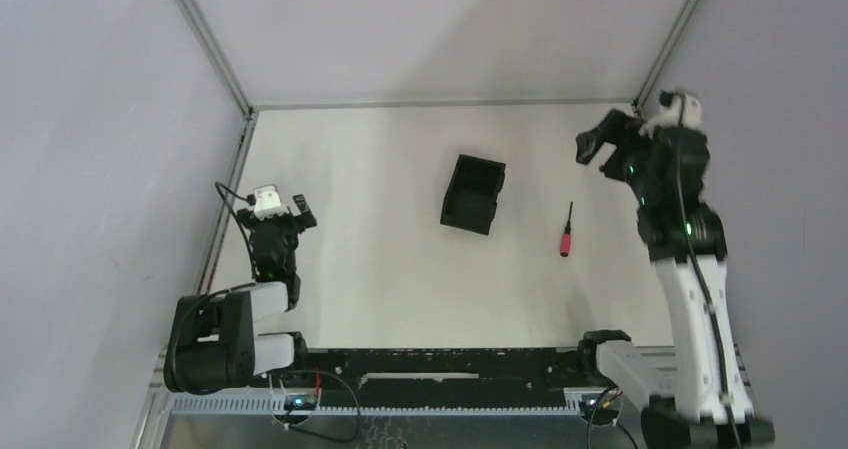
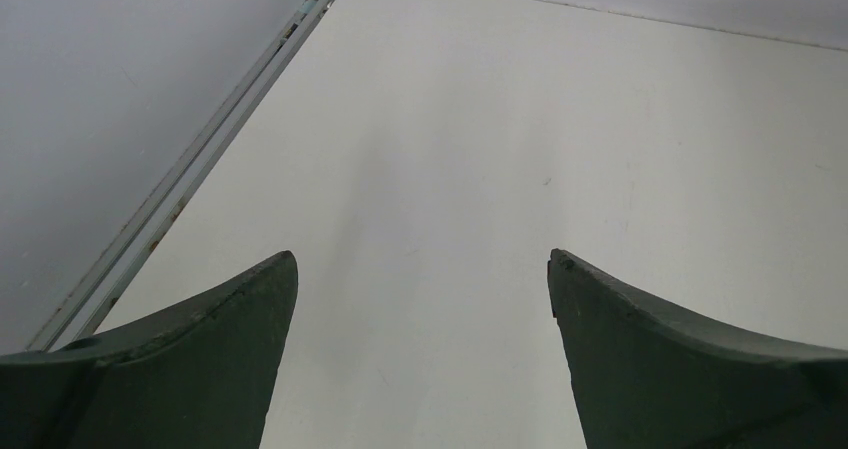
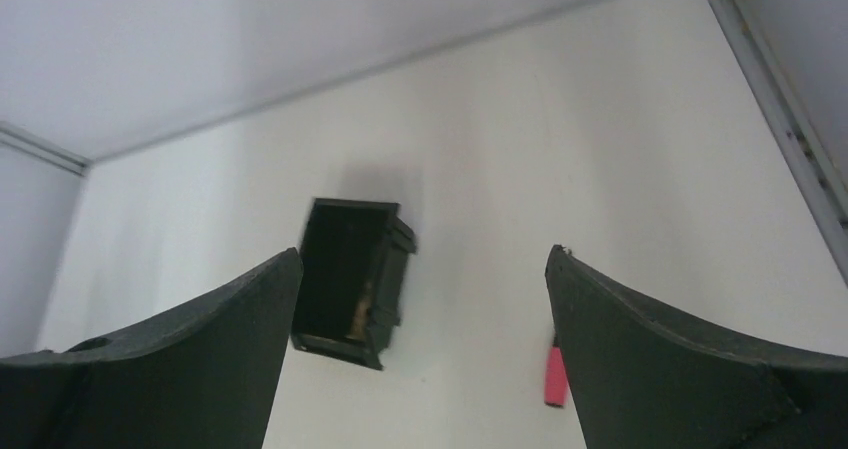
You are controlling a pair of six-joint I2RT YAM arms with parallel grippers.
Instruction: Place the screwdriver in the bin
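Observation:
The screwdriver (image 1: 566,231), red handle and thin black shaft, lies flat on the white table right of centre, handle toward me. In the right wrist view its red handle (image 3: 554,377) and bits of its shaft show beside the right finger. The black open-top bin (image 1: 473,193) stands near the table's middle, also seen in the right wrist view (image 3: 350,280). My right gripper (image 1: 592,149) is open and empty, raised high above the table's far right, well above the screwdriver. My left gripper (image 1: 303,209) is open and empty at the left, over bare table (image 2: 420,259).
Grey walls enclose the table, with metal frame rails along the left edge (image 1: 228,204) and back edge (image 1: 440,103). A black rail with cables (image 1: 440,364) runs along the near edge between the arm bases.

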